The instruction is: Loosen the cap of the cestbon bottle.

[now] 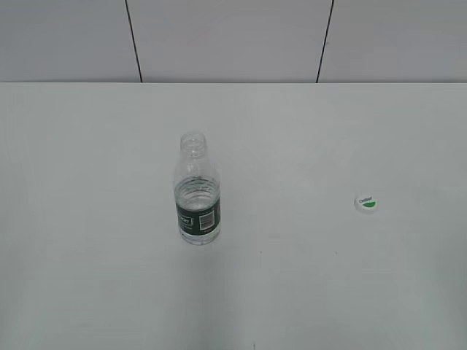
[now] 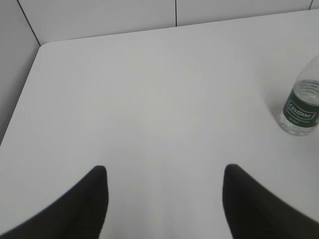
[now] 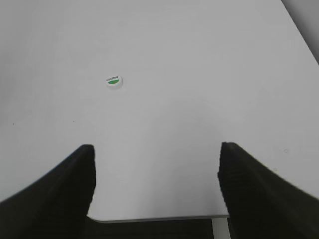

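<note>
Both pincers sit well above the desk, w/ nothing btwn their jaws: left pincer spread wide over bare desk, right pincer likewise spread, hanging at the desk's front edge. Further out, the cestbon bottle stands upright left of centre, neck open, some water inside. The cap lies flat, green mark up, well apart to the right. So cap looks already off; loosening seems done. If a re-grip were needed: left should clamp the body at the label band, firm but not crushing, since thin ribbed plastic buckles; right stays clear.
</note>
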`<state>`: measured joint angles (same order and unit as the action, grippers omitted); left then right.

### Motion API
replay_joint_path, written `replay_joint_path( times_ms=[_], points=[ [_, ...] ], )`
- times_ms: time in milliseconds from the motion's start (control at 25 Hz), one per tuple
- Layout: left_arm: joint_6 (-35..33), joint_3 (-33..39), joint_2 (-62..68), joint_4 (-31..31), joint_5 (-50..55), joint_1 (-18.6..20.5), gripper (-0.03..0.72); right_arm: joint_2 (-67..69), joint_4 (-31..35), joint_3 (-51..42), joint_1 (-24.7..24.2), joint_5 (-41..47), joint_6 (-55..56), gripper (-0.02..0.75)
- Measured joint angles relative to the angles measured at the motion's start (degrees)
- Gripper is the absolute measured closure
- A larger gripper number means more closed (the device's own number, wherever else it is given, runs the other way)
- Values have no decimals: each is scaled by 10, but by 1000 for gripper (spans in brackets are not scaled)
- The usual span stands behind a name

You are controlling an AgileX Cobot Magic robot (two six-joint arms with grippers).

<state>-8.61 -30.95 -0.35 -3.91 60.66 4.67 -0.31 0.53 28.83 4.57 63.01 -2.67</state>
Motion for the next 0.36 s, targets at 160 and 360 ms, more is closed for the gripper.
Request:
replay_joint_path(
  times_ms=[160,360],
  points=[
    [0,0,0,0,0,0,250,0,-2,0,0,-1,0,147],
    [0,0,0,0,0,0,250,0,-5,0,0,-1,0,147]
  ],
)
